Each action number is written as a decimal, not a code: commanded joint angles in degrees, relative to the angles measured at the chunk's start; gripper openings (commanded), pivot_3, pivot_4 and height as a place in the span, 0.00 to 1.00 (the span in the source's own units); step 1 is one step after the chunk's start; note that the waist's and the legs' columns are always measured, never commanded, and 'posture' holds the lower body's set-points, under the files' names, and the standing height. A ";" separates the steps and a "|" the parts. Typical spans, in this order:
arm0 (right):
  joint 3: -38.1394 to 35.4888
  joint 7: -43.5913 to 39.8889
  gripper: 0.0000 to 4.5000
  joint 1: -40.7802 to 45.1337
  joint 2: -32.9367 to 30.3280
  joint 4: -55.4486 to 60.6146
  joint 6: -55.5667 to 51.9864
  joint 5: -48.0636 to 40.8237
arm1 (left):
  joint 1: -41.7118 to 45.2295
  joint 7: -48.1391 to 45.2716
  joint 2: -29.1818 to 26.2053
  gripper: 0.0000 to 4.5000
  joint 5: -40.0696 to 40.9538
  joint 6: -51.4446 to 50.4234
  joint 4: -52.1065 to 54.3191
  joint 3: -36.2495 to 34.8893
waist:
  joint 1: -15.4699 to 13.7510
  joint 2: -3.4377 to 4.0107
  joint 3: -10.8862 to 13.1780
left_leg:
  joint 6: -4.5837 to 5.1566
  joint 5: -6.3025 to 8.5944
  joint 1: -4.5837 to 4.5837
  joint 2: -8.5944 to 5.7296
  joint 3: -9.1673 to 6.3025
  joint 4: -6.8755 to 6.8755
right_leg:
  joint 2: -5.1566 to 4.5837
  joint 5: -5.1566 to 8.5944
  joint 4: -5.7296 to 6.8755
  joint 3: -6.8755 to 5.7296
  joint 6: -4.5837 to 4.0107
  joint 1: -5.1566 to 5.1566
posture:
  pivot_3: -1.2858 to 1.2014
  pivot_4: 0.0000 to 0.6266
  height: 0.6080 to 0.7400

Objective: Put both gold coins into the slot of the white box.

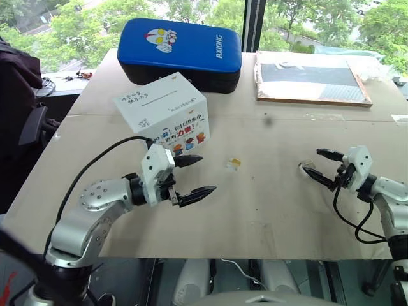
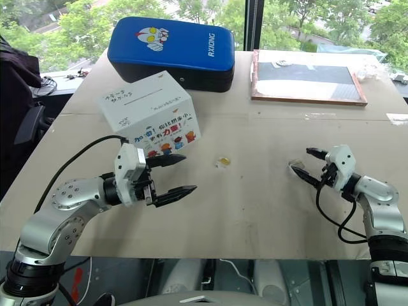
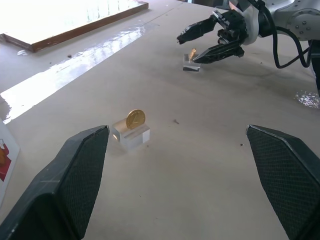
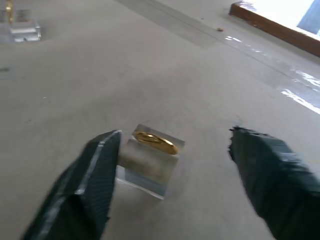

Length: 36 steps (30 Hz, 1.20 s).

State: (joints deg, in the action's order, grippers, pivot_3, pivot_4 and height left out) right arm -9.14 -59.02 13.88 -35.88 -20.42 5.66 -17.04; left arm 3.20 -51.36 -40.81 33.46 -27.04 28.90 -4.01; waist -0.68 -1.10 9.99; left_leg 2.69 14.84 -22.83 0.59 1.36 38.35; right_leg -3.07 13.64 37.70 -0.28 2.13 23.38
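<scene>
The white box (image 1: 162, 111), with cartoon figures on its front and handwriting on top, stands at the table's left middle. One gold coin (image 3: 135, 119) stands upright on a small clear block (image 3: 131, 135) on the table. My left gripper (image 1: 205, 173) hovers open just left of it, in front of the box. The other gold coin (image 4: 155, 142) lies in a second clear block (image 4: 150, 165) further right. My right gripper (image 4: 176, 135) is open around that block. One of its fingers (image 4: 95, 175) is close against the block's side and the other stands well apart.
A blue padded case (image 1: 182, 51) lies behind the box. A wood-framed board (image 1: 312, 76) rests at the far right. Black cables trail from both wrists. Dark gear (image 1: 19, 95) sits off the table's left edge.
</scene>
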 commanded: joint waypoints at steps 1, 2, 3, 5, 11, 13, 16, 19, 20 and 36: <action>-0.57 -1.36 0.36 1.11 -0.73 -0.13 1.52 -0.79 | -0.73 0.57 -0.37 1.00 -0.33 0.82 2.75 -0.81 | 0.00 0.00 0.00 | 0.00 0.00 0.00 0.00 0.00 0.01 | 0.00 0.00 0.00 0.00 0.00 0.00 | 0.52 0.24 1.00; -0.57 -1.61 0.25 1.24 -0.69 -0.28 1.42 -0.84 | -0.82 0.63 -0.39 1.00 -0.53 0.95 2.73 -0.69 | 0.01 0.00 0.00 | 0.00 0.00 0.00 0.00 0.00 0.01 | 0.00 0.00 0.00 0.00 0.00 0.00 | 0.52 0.24 1.00; -0.50 -1.91 0.12 1.32 -0.71 -0.41 1.47 -0.81 | -0.96 0.68 -0.38 1.00 -0.72 1.05 2.70 -0.60 | 0.01 0.00 0.00 | 0.00 0.00 0.00 0.00 0.01 0.00 | -0.01 0.00 0.00 0.00 0.00 0.00 | 0.52 0.24 1.00; -0.39 -2.36 0.01 1.31 -0.80 -0.50 1.39 -0.72 | -1.13 0.73 -0.33 1.00 -1.11 1.20 2.56 -0.51 | 0.00 0.00 0.00 | 0.00 0.00 0.00 0.00 0.00 0.01 | 0.00 0.00 0.00 0.00 0.00 0.00 | 0.52 0.24 1.00; -1.05 -2.48 0.01 0.44 -0.77 0.64 1.02 -1.23 | -0.54 0.72 0.33 1.00 -2.21 1.92 1.53 -0.12 | 0.00 0.00 0.00 | 0.00 0.00 0.01 0.00 0.01 0.01 | -0.01 0.00 0.01 0.00 0.00 0.00 | 0.52 0.24 1.00; -1.45 -2.22 0.01 -0.06 -0.66 2.26 0.11 -2.06 | 0.01 1.13 1.08 1.00 -1.83 1.81 1.21 -0.21 | 0.00 0.00 0.00 | 0.00 0.00 0.01 0.00 0.01 0.01 | -0.02 0.00 0.01 0.00 0.00 0.00 | 0.52 0.24 1.00; -2.32 -0.45 0.01 -1.01 0.16 8.31 -5.07 -5.64 | 0.92 2.11 2.84 1.00 0.11 0.52 0.92 -0.69 | -0.03 0.00 0.00 | 0.00 0.00 0.00 0.00 0.00 0.01 | -0.04 0.00 0.02 0.00 0.00 0.00 | 0.52 0.24 1.00; -2.14 2.92 0.01 -2.63 2.05 18.16 -13.61 -11.12 | 2.33 4.68 6.32 1.00 4.61 -2.43 0.68 -1.55 | 0.07 0.02 0.01 | 0.00 0.00 0.00 0.00 -0.02 0.02 | -0.07 -0.01 0.05 0.00 0.00 0.00 | 0.52 0.24 1.00; -1.98 5.14 0.01 -3.16 3.39 22.58 -17.66 -14.19 | 2.94 6.41 8.20 1.00 7.21 -4.11 0.48 -2.10 | 0.12 0.02 0.01 | 0.00 0.00 0.00 0.02 -0.03 0.02 | -0.13 -0.01 0.05 0.01 0.01 0.00 | 0.52 0.24 1.00; 1.84 51.38 0.00 4.87 27.06 51.39 -45.66 -59.98 | 15.09 34.51 30.99 0.88 49.34 -15.90 -4.95 -7.18 | 0.03 0.00 0.00 | 0.00 0.00 -0.10 -0.22 -0.21 0.11 | -0.15 -0.02 0.16 -0.18 0.03 0.00 | 0.52 0.24 1.00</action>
State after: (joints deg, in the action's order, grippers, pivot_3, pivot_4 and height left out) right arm -7.70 -8.35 18.08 -8.36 28.37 -39.75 -74.37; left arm 17.47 -17.64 -10.52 79.31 -43.26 23.15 -11.03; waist -0.64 -1.10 9.99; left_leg 2.69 14.83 -22.93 0.37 1.16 38.46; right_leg -3.18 13.63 37.86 -0.48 2.16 23.38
